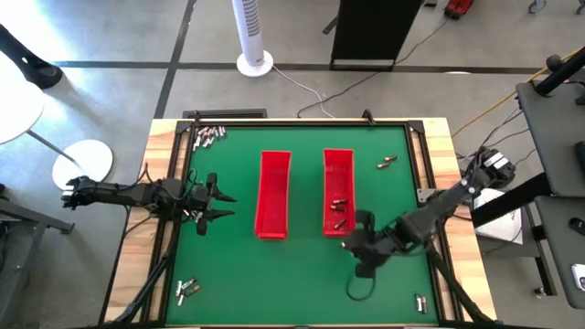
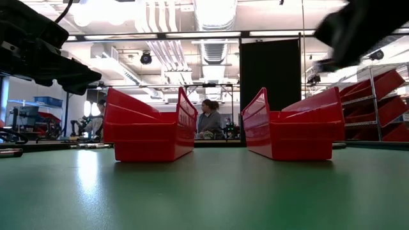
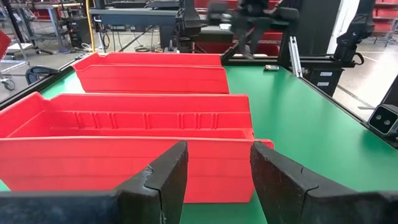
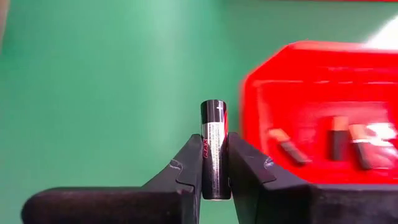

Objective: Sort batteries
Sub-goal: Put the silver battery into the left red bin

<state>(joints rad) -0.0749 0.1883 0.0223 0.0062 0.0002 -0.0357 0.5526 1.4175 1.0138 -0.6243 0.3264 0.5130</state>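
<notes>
Green worktop [image 1: 302,265] carries two red trays; right tray [image 1: 338,192] already has a few batteries inside. Right gripper [image 4: 215,163], at that tray's near end, pinches one battery [image 4: 214,149] upright. Risk: narrow pinch, battery could slip or drop outside the rim. Left gripper [image 3: 214,171] waits, fingers apart, beside left tray [image 1: 273,194].

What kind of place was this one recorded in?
Probably a robotics lab or workshop: a green-topped work table on a concrete floor, a standing tower fan, red bins on racks, and a person seated at benches behind.
</notes>
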